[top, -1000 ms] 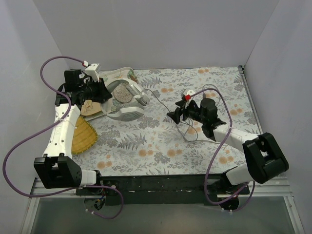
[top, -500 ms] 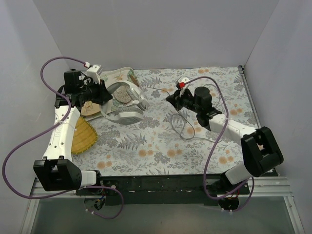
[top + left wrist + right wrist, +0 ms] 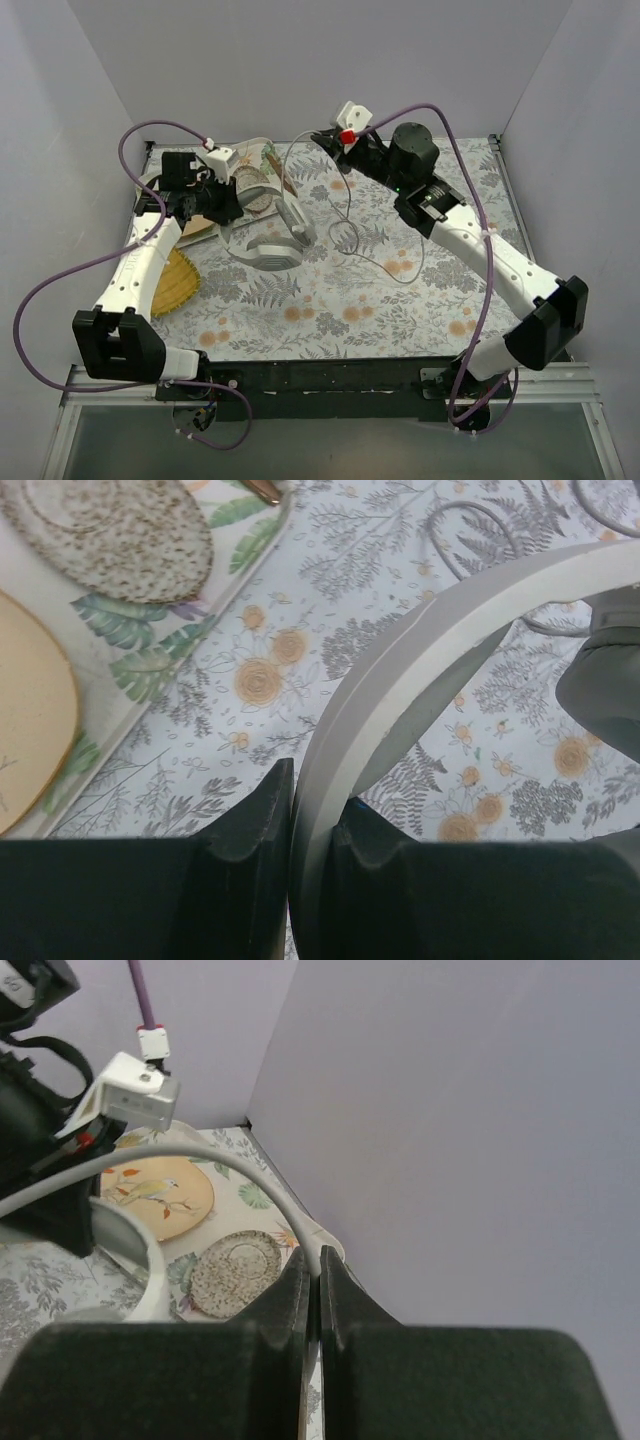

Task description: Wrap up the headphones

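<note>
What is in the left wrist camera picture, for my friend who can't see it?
The left gripper is shut on the white band of the headphones, which arches up to the right over a flowery tablecloth. At the top left, a leafy tray holds a speckled plate and a tan plate.

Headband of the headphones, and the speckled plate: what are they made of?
The headband looks like smooth matte plastic, light grey, with a moulded seam. The speckled plate looks like ceramic, going by its brown flecks, though that is unsure.
</note>
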Robot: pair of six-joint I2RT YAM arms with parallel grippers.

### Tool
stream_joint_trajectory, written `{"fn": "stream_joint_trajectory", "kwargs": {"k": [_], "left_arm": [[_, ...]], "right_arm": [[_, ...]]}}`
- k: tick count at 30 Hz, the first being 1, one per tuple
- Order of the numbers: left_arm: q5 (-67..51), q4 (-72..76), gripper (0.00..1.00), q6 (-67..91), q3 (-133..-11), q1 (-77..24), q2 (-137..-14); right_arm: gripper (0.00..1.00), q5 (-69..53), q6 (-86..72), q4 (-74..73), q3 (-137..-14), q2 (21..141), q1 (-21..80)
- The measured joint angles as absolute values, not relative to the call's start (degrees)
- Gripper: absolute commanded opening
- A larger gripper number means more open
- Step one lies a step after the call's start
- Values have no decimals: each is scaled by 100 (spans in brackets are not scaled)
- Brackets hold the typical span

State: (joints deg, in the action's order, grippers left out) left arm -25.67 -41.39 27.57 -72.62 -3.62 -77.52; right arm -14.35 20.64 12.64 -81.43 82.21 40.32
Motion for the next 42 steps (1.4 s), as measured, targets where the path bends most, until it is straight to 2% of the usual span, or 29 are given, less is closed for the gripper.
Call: {"fn": "stream_joint_trajectory", "kwargs": {"k": [6, 13, 18, 24, 25, 28, 31, 34, 40, 42], "left_arm": [[-2615, -4335, 0, 2683, -7264, -829, -7703], [-2906, -4375, 0, 2753, -7365, -886, -7629], [-3295, -4366, 0, 3116, -7526, -884, -7522], [-3417, -4327, 0, 3970, -8200, -749, -7498], [-3341, -4300, 0, 4121, -8326, -716, -7498], [-3085, -4209, 0, 4517, -8632, -628, -7494], [-2965, -4147, 0, 4864, -9083, -617, -7489], [-2744, -3994, 0, 5122, -9745, -620, -7448], [-2272, -3597, 0, 5621, -10672, -620, -7266], [-2154, -3468, 0, 5839, -10683, -620, -7175]], "right_arm": [[1, -1234, 2228, 183, -9435, 9518, 4027], [1, -978, 2115, -1048, -10357, 10739, 4032], [1, -1197, 1649, -1221, -10302, 10836, 3868], [3, -1846, 904, -436, -9406, 10541, 3422], [19, -1957, 784, -244, -9236, 10484, 3391], [50, -2272, 467, 377, -8812, 10353, 3382], [59, -2626, 132, 906, -8482, 10350, 3411], [62, -2902, -180, 1450, -8082, 10383, 3411], [62, -3127, -751, 2370, -7625, 10849, 3415], [58, -3162, -913, 2596, -7555, 11078, 3415]]}}
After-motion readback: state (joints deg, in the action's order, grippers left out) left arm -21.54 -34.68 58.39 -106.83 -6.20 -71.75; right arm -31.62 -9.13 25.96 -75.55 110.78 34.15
